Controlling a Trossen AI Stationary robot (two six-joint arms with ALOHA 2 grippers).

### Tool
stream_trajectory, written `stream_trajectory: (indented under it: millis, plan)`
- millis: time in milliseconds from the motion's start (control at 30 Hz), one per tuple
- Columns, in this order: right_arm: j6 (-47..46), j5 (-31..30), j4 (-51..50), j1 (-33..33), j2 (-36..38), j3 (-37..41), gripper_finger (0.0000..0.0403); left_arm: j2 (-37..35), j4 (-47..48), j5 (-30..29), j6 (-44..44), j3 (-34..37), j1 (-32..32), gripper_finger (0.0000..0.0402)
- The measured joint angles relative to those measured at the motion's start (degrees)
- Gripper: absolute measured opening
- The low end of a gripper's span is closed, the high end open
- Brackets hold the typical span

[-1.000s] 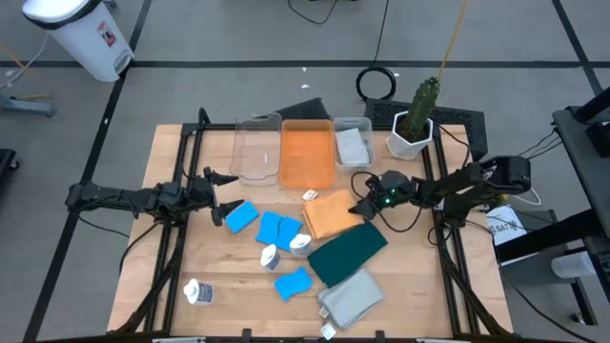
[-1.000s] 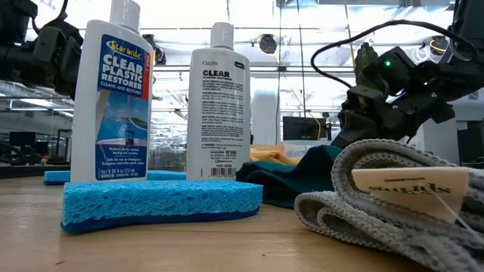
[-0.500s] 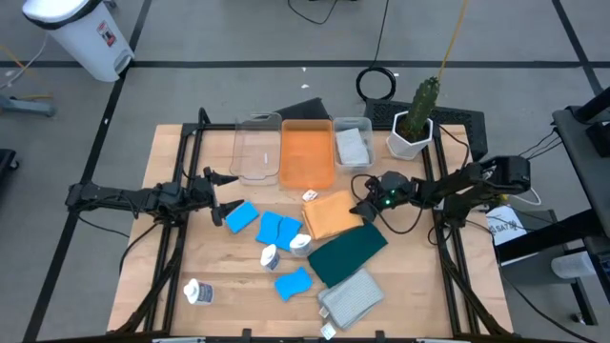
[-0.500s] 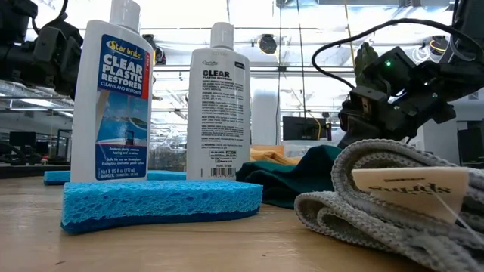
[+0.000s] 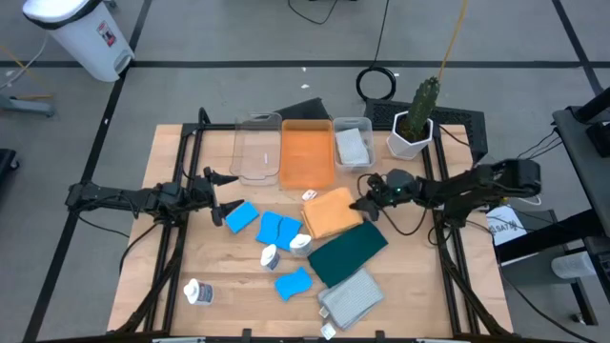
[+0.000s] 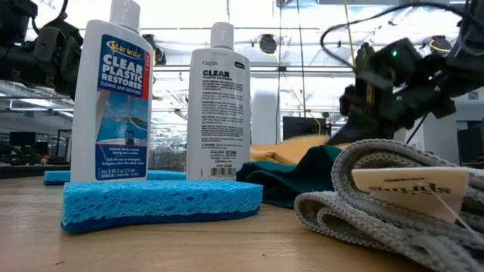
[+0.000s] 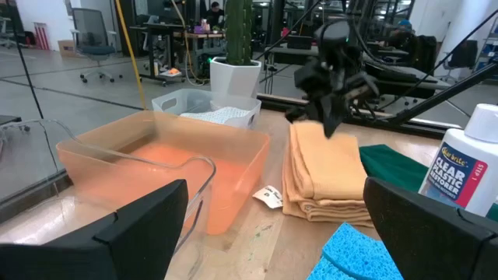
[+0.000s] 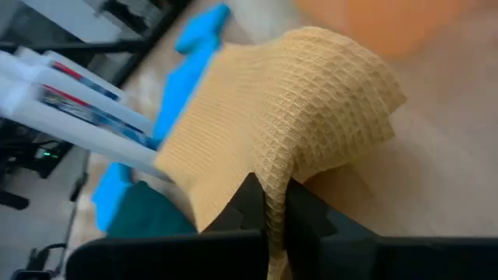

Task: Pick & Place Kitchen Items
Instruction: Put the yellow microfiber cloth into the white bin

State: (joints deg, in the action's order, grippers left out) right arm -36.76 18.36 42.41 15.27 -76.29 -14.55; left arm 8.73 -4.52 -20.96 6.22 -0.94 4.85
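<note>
Right gripper (image 5: 360, 202), right of centre in the high view, clamped tight on an edge of the orange cloth (image 5: 330, 212); in the right wrist view, fabric pinched between the two dark fingers (image 8: 250, 204) and drawn up into a ridge. Left gripper (image 5: 217, 193) at left of centre, spread wide and holding nothing, just beside one blue sponge (image 5: 241, 216). Nearest the bottom edge of the high view: grey cloth (image 5: 350, 296), a small white bottle (image 5: 197, 292) at lower left, another sponge (image 5: 293, 283). Above these: dark green cloth (image 5: 347, 252), overlapping the orange cloth's lower edge, two bottles (image 5: 270, 255) close together, two more sponges (image 5: 278, 229). Farther up, toward the top of the table (image 5: 176, 171): clear bin (image 5: 257, 149), orange bin (image 5: 307, 154), small clear bin (image 5: 352, 144) with a grey cloth inside, then the cactus pot (image 5: 412, 131) at upper right.
</note>
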Motion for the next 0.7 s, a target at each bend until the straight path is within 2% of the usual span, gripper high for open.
stream_trajectory:
  millis: [100,200,333,500,700]
  plan:
    - [1.44,1.01,-0.15,0.02,4.78,-0.05,0.0003,0.0,-0.01,0.0,0.0,0.01,0.0,0.0395]
    - [2.93,1.41,-5.69,0.11,9.65,-1.66,0.0002,0.0,0.01,-0.01,0.0,0.01,0.01,0.0395]
    - [7.75,0.95,-21.59,0.09,15.09,-7.62,0.0001,-0.02,-0.01,0.0,0.0,-0.01,0.0,0.0395]
    - [15.96,-3.93,-42.9,-0.57,17.91,-18.53,0.0001,-0.02,0.01,-0.01,0.0,0.01,-0.01,0.0395]
    - [22.65,-6.64,-58.82,-1.16,17.96,-31.25,0.0001,-0.02,0.01,0.0,0.0,0.0,0.0,0.0395]
